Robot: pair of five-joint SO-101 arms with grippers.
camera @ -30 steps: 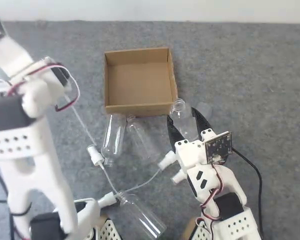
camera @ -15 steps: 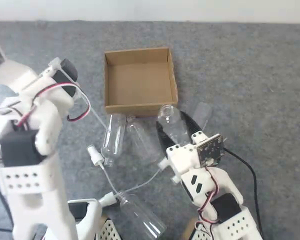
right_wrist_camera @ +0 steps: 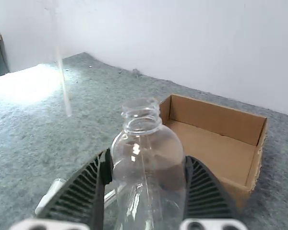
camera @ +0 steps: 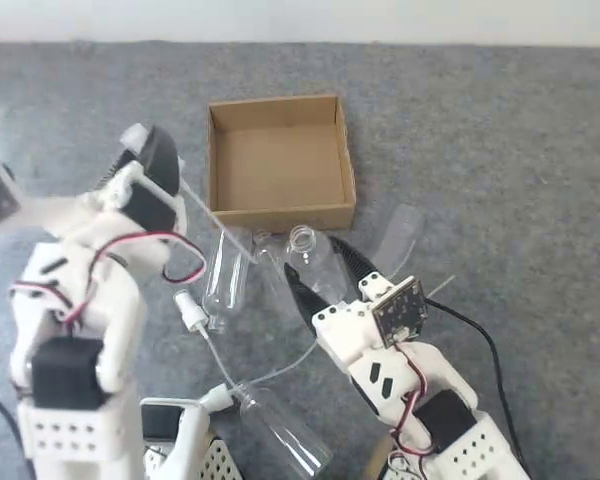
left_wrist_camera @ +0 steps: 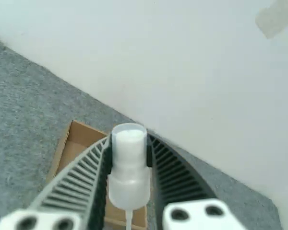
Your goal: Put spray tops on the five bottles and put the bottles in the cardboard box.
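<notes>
Five clear bottles, high view. The held bottle (camera: pixel 305 248) stands upright, open neck up, clamped between the fingers of the right gripper (camera: pixel 315 262), just in front of the cardboard box (camera: pixel 280 216). Two lying bottles (camera: pixel 226 272) rest side by side on the grey carpet (camera: pixel 500 150) near the box's front wall. A fourth bottle (camera: pixel 398 232) lies off the box's right front corner. A fifth bottle (camera: pixel 285 432), at the near edge, has a white sprayer (camera: pixel 216 398) at its neck. One loose sprayer (camera: pixel 188 308) lies beside the pair. The left arm (camera: pixel 130 215) stands left of the box, and a thin dip tube (camera: pixel 215 222) slants from it toward the held bottle.

Left wrist view. The left gripper (left_wrist_camera: pixel 128 165) is closed on a white spray top (left_wrist_camera: pixel 129 143), with the box and a white wall (left_wrist_camera: pixel 182 57) beyond.

Right wrist view. The right gripper's fingers press both sides of the held bottle, whose neck is uncapped. The box is behind it. The dip tube hangs in the air, apart from the neck.
</notes>
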